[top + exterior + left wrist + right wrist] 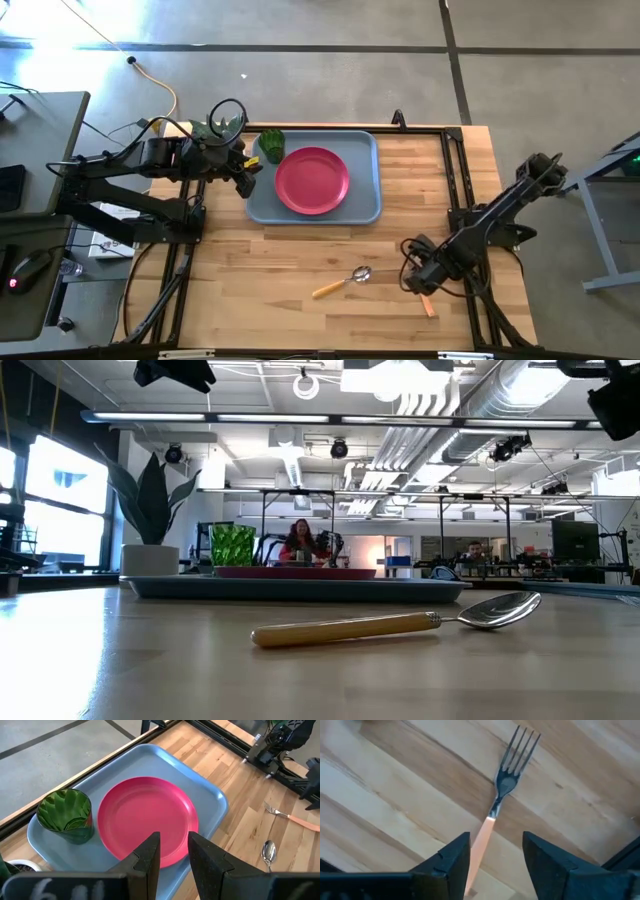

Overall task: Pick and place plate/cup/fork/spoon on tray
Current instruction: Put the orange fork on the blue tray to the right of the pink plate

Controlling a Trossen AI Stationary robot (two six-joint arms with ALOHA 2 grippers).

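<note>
The wooden table (300,270) carries everything, with 2 dark arms reaching in from either side. The tray (368,205) lies flat at the far middle of the table, light blue-grey with a raised rim; in the left wrist view (210,800) its rounded corner shows beyond the plate.

The plate (312,180) sits inside the tray, round and pink-red, filling most of its middle part. From the left wrist view the plate (145,817) lies flat and bare.

The left gripper (247,176) hovers at the tray's left edge, just beside the plate. Its fingers (150,852) stand partly apart with nothing between them, above the plate's near rim.

The right gripper (424,283) is low over the near right part of the table, well apart from the tray. Its jaws stand partly open, 1 finger (451,855) on each side of the fork's handle, and they do not clamp it.

The cup (273,146) stands upright in the tray's far left corner, dark green and translucent, just beside the plate; whether the 2 touch I cannot tell. It shows clearly in the left wrist view (66,815).

The spoon (343,282) lies on bare wood near the table's front, between the tray and the right gripper, bowl towards the right arm. In the low view (400,624) it rests flat, handle to the left.

The fork (505,790) lies flat on the wood under the right gripper, tines pointing away from the wrist camera, its orange handle (428,305) running back between the open jaws.
</note>
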